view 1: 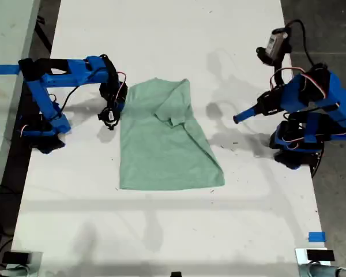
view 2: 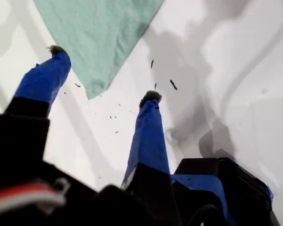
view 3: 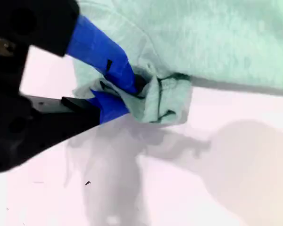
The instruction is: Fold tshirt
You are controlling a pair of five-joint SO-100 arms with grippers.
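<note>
**One tshirt, two arms, one white table**

A single mint-green tshirt (view 1: 164, 144) is lying partly folded on the white table (view 1: 161, 231). My second hand (view 3: 132, 89) is pinching a bunched edge on the tshirt's side toward the exterior view's left. My first hand (view 2: 104, 73) is hovering with jaws parted, apart from the tshirt toward the exterior view's right. Dark floor (view 1: 317, 23) is bordering the table.

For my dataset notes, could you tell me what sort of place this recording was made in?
Probably a robotics lab or workshop bench, not a home: a long white table with blue tape marks, two blue arms mounted at its sides, my second gripper pinching the tshirt, and bare grey floor around it.
</note>
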